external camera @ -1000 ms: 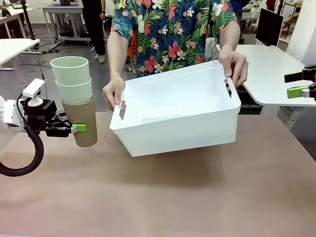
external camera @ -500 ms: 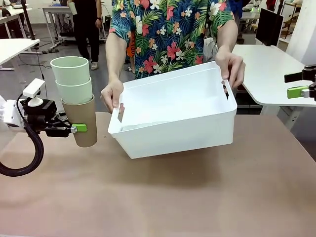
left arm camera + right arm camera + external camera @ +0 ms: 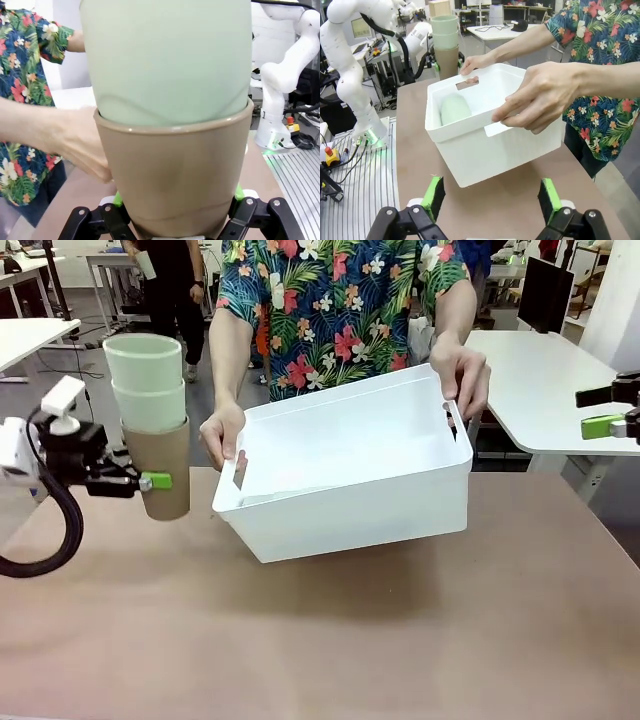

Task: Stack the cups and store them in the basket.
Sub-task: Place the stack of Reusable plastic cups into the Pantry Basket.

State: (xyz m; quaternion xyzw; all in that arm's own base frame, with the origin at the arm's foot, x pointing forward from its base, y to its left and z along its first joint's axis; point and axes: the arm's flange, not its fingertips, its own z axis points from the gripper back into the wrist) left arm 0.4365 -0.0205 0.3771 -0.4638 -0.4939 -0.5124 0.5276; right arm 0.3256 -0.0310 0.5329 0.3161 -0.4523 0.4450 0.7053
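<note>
My left gripper is shut on the tan-brown cup, which carries two nested mint cups; the stack hangs upright above the table's left side. Up close in the left wrist view, my left gripper clamps the tan cup with a mint cup in it. A person holds the white basket by both handle slots, tilted toward me, just right of the stack. A mint cup lies inside the basket. My right gripper stands open before the basket, holding nothing.
The person's hand grips the basket end nearest the stack, and the other hand holds the far end. The brown tabletop is bare in front of the basket. My right gripper stays at the far right edge.
My left gripper has lifted the cup stack a little and drawn slightly left. The person has shifted the basket a bit to the left, toward the stack.
</note>
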